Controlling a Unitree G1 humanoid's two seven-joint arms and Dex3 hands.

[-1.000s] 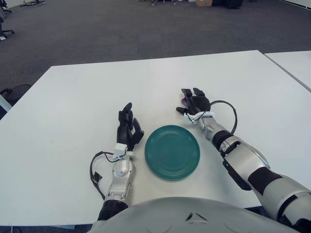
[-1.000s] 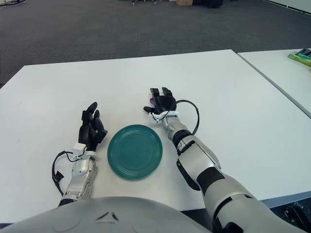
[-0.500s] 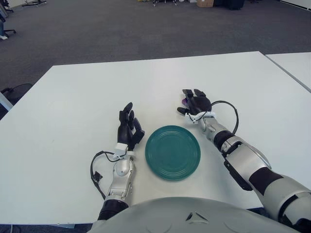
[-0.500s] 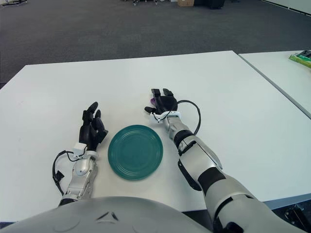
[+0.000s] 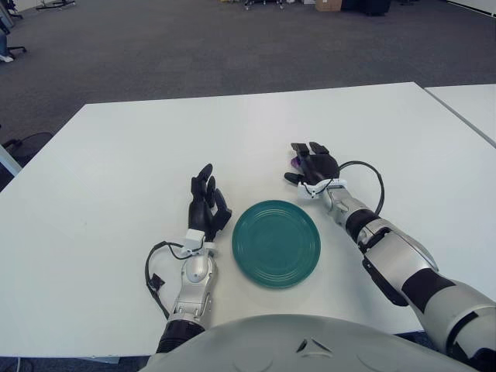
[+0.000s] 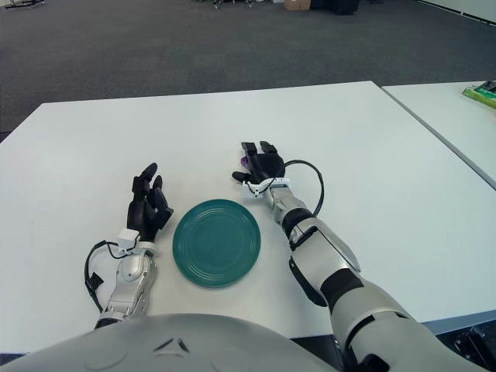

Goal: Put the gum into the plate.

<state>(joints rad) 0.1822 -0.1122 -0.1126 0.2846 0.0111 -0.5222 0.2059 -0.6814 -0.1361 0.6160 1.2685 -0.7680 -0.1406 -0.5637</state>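
barely any change over the last second: right robot hand (image 5: 311, 166) sits in almost the same spot beyond the plate's (image 5: 275, 242) far right rim, shifted only a touch toward the right, fingers still reaching forward over the gum (image 5: 294, 161). no lift, no carry. left robot hand (image 5: 207, 206) also unmoved, showing just left of the plate, fingers upright and relaxed, holding nothing.

meaning for the task: probably still in the grasp stage, with nothing moved toward the plate yet. plate bare, nothing in it.

gum: only a small purple sliver visible at the left edge of the right robot hand, under the fingers, on the white tabletop (image 5: 139, 155) a short way beyond the plate. mostly covered by the hand. cannot tell whether the fingers are closed on it, merely touching it, or hovering above; grip state of the right robot hand not readable here.

orientation of the gum: too hidden to judge. long axis and pointing direction cannot be told from the exposed bit. likely lying flat on the tabletop, judging by how low the purple shows, but not certain.
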